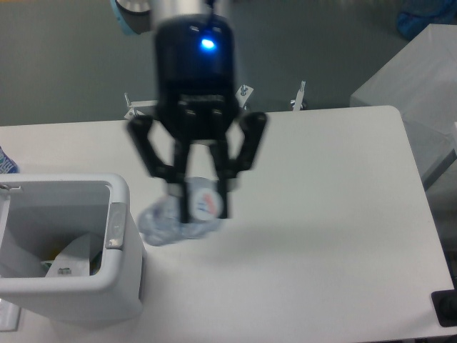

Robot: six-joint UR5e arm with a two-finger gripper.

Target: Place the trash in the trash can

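My gripper (pixel 199 191) hangs in the air over the table, shut on the crushed clear plastic bottle (pixel 175 218), which is blurred by motion. The bottle's white cap with red and blue print shows between the fingers. It hangs just right of the white trash can (pixel 107 300), close to the rim with the grey tab (pixel 115 226). Inside the trash can lies a crumpled white wrapper (pixel 71 259).
The trash can stands at the table's front left corner. The robot's base column (pixel 193 86) rises behind the table's far edge. A grey surface (pixel 421 78) lies beyond the right edge, and a blue object (pixel 7 163) sits at the far left.
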